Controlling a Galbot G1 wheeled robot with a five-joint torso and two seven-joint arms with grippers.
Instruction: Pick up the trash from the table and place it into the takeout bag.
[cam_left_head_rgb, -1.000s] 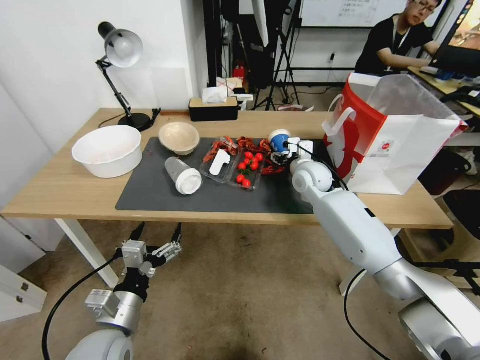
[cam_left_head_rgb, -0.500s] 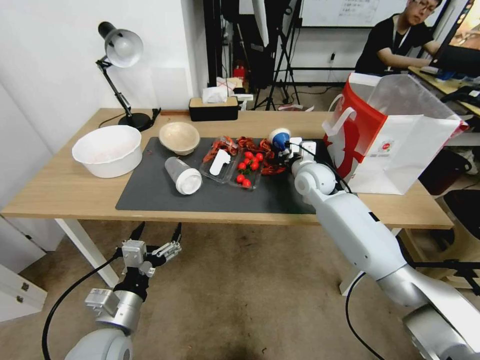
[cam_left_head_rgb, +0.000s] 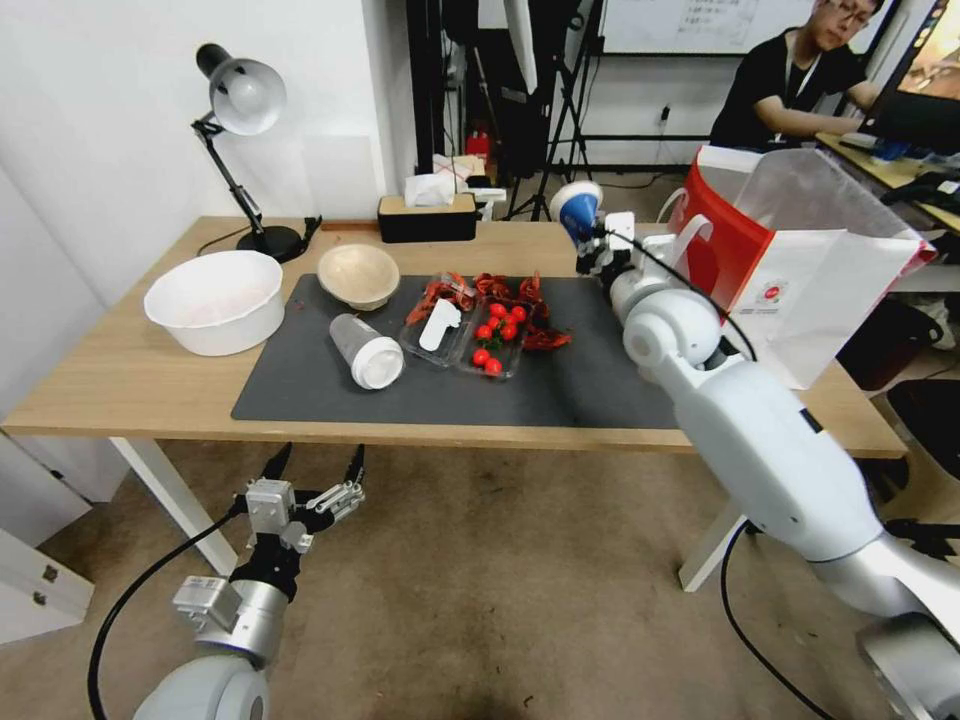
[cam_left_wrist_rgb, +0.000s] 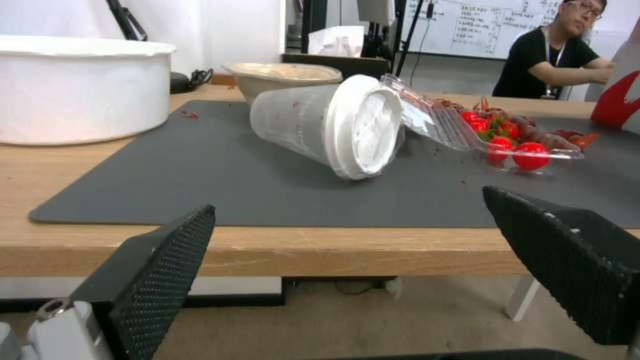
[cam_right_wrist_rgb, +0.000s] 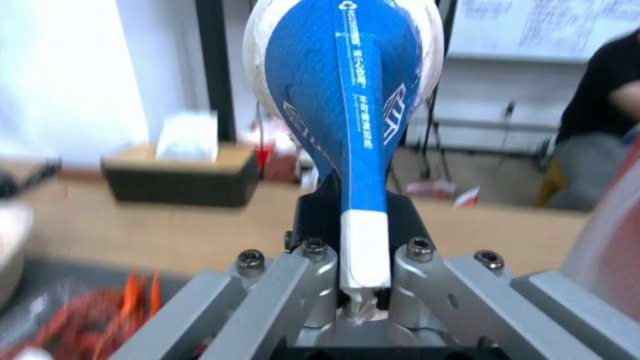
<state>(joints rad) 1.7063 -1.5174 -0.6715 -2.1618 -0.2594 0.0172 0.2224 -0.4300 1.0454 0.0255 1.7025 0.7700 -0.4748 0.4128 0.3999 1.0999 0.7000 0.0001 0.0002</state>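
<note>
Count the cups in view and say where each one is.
2. The blue cup is squeezed flat in the right hand, raised beside the bag. The lidded cup lies on its side on the mat.

From the head cam we look fwd and down on the table (cam_left_head_rgb: 130, 380). Our left wrist cam sits low, near its edge, w/ the white-lidded cup (cam_left_wrist_rgb: 333, 125) ahead of the left gripper (cam_left_wrist_rgb: 347, 265). Right wrist cam looks close-up past the right gripper (cam_right_wrist_rgb: 363, 225) to the table's far edge.

Blue paper cup (cam_left_head_rgb: 577, 211) squashed flat, aloft beside takeout bag (cam_left_head_rgb: 800, 270)
</note>
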